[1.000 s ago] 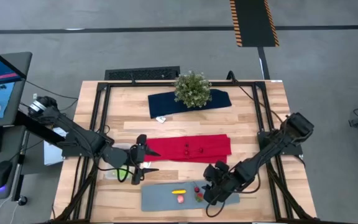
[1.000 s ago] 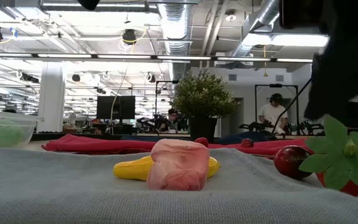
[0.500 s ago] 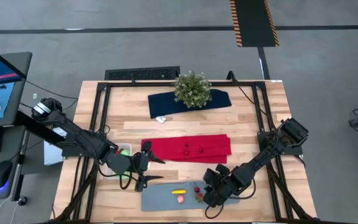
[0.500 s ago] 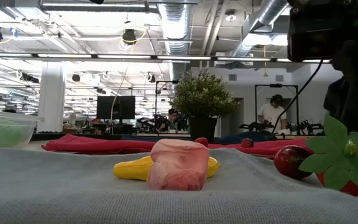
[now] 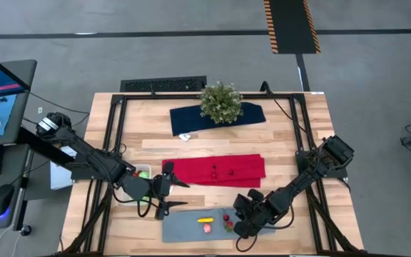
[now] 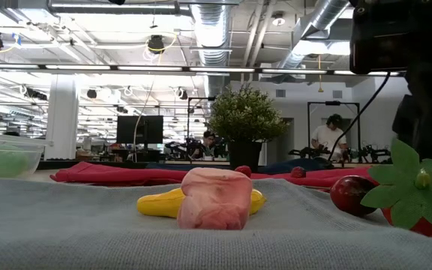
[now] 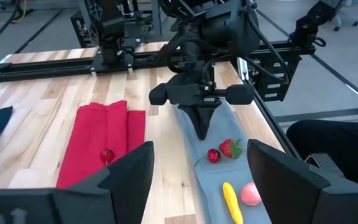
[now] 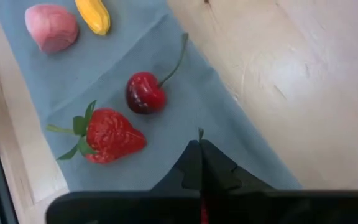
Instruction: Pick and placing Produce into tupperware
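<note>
High view: the left gripper [image 5: 165, 187], fingers spread, hovers beside the tupperware [image 5: 138, 173]. Right wrist view: the right gripper [image 8: 201, 163] is clenched on a red fruit's stem on the grey mat [image 8: 129, 53], beside the strawberry [image 8: 109, 135] and cherry [image 8: 143, 93].

Overhead, table-level, two wrist views

open-plan lab: ceiling ducts [image 6: 214, 34], workstations
</note>
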### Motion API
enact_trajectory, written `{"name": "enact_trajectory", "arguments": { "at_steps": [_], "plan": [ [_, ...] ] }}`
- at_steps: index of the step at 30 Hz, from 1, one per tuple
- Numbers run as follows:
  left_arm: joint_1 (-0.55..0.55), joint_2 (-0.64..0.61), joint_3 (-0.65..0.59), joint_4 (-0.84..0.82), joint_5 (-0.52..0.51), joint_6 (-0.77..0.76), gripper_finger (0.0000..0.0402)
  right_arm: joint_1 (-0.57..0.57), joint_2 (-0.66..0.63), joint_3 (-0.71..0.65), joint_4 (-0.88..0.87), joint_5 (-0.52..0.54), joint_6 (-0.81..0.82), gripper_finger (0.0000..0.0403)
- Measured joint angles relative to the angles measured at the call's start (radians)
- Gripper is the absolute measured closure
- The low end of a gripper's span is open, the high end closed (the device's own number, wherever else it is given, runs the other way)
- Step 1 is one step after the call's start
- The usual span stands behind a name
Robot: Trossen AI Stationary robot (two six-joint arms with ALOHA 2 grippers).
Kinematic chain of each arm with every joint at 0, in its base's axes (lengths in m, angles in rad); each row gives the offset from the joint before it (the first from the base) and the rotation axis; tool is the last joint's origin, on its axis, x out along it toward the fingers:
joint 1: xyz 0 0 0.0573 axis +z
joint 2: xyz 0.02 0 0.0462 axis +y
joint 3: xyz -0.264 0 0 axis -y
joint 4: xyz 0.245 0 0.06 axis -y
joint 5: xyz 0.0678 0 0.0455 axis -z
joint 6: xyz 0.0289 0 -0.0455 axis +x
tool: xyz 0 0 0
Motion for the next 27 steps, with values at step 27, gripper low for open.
{"name": "enact_trajectory", "arguments": {
  "at_steps": [27],
  "plan": [
    [0.051, 0.033, -0.088, 0.197, 0.045, 0.03, 0.0152, -0.088, -0.148, 0.26, -0.036, 0.443, -0.703, 0.0393]
  ]
}}
